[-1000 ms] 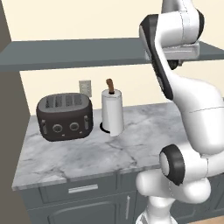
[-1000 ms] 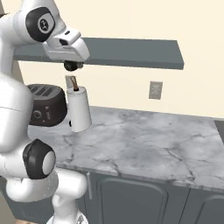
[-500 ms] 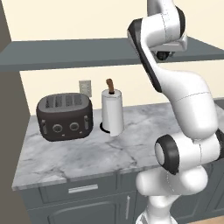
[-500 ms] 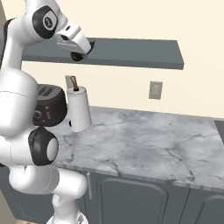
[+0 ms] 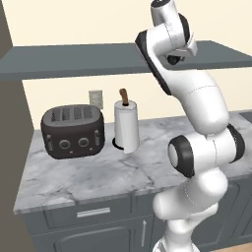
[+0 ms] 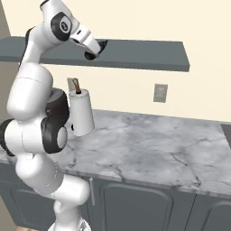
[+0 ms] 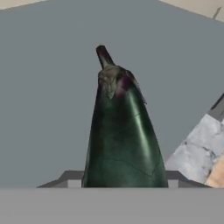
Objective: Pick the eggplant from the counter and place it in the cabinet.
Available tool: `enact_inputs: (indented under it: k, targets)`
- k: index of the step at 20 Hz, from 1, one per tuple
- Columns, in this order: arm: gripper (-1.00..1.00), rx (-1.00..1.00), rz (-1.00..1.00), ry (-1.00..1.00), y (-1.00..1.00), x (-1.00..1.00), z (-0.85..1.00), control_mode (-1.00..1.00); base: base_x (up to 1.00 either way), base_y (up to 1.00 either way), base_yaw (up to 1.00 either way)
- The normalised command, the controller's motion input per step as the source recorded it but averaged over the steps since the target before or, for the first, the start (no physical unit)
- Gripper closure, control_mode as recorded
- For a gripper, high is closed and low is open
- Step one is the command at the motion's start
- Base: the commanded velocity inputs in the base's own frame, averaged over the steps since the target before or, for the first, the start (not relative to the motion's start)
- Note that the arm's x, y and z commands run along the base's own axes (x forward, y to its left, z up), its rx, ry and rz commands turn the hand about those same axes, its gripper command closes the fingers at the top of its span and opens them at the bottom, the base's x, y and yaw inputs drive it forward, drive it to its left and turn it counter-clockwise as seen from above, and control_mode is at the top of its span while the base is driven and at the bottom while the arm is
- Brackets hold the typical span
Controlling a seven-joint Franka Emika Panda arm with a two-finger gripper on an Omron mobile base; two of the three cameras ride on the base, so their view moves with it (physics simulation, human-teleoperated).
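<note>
gripper [image 6: 100, 46] jaws closed on the eggplant [image 7: 123, 135], raised against the grey cabinet [image 5: 74, 59]; marble counter [image 6: 149, 144] below.

Even bright rendered light; soft shadows; sharp throughout; faint gloss on eggplant [image 7: 124, 135]

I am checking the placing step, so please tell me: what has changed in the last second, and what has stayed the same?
The white arm has swung toward the long slate-grey overhead cabinet, bringing the hand up to its front edge. The hand is still shut on the dark glossy eggplant. The black toaster, the white paper towel roll and the veined marble counter have not moved.
</note>
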Motion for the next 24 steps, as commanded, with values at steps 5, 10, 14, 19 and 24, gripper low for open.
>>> enact_inputs:
  k: [5, 10, 14, 19, 24]
  targets:
    - [1.0, 0.0, -0.07, -0.01, -0.11, 0.86, 0.09, -1.0, 0.0, 0.0, 0.0]
    - [-1.0, 0.0, -0.05, 0.0, 0.0, 0.68, 0.04, -1.0, 0.0, 0.0, 0.0]
    - [-1.0, 0.0, -0.02, -0.03, 0.0, 0.4, 0.18, -1.0, 0.0, 0.0, 0.0]
    - [-1.0, -0.01, 0.0, -0.2, -0.05, 0.0, 0.02, -1.0, 0.0, 0.0, 0.0]
    - [-1.0, 0.0, 0.0, -0.16, -0.23, -0.12, 0.04, -1.0, 0.0, 0.0, 0.0]
